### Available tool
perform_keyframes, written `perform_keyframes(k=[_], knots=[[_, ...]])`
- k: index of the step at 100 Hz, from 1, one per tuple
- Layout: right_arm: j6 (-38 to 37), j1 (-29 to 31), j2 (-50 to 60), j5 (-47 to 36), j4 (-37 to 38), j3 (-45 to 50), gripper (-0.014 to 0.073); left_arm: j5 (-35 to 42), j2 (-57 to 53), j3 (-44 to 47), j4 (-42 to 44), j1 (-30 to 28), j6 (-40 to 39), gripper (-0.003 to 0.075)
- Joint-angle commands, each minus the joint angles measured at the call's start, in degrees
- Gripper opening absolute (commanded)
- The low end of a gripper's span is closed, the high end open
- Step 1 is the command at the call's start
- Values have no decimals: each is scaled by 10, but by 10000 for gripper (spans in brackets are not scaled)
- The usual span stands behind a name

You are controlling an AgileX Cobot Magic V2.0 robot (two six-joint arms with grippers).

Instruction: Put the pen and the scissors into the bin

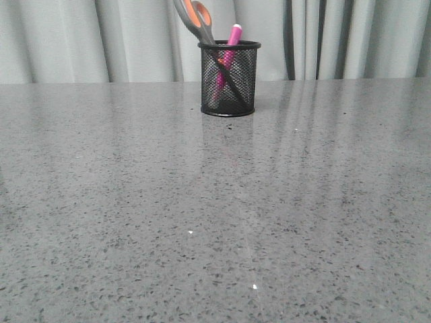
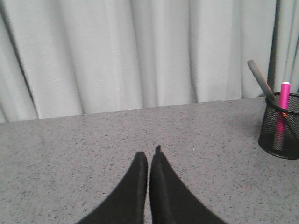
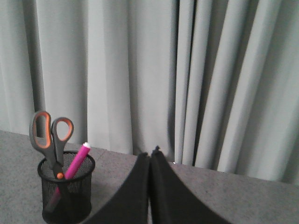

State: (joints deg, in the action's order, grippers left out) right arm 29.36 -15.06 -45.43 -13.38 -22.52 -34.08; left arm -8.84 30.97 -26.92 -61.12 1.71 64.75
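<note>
Pen and scissors stand inside the bin; both end effectors are pressed together and carry nothing.

The bin (image 1: 229,79) sits upright near the far edge of the grey speckled desk (image 1: 215,215), in front of the curtain (image 1: 101,40). The scissors (image 1: 196,19) rest blades down, handles leaning above the rim. The pen (image 1: 229,50) leans beside them, white end up. The left end effector (image 2: 150,156) and right end effector (image 3: 150,154) are both well apart from the bin.

Black mesh bin (image 1: 229,94) on grey table (image 1: 215,215), scissors (image 1: 195,17) (handles up), pink pen (image 1: 229,50) inside
</note>
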Motion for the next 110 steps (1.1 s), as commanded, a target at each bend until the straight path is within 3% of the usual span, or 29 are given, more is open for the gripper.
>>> perform_keyframes(k=[1, 18, 41, 64, 76, 110], knots=[[6, 5, 75, -71, 7, 63, -57, 41, -37, 22, -26, 2, -6, -19], [6, 5, 208, -74, 1, 190, -57, 43, -123, 93, -55, 2, -6, -19], [6, 5, 325, -73, -3, 257, -57, 52, -234, 152, -62, 2, -6, -19], [6, 5, 337, -68, -3, 262, -57, 52, -250, 165, -87, 2, -6, -19], [6, 5, 337, -61, -3, 262, -57, 50, -250, 165, -142, 2, -6, -19], [6, 5, 337, -46, -3, 262, -58, 50, -250, 165, -143, 2, -6, -19]])
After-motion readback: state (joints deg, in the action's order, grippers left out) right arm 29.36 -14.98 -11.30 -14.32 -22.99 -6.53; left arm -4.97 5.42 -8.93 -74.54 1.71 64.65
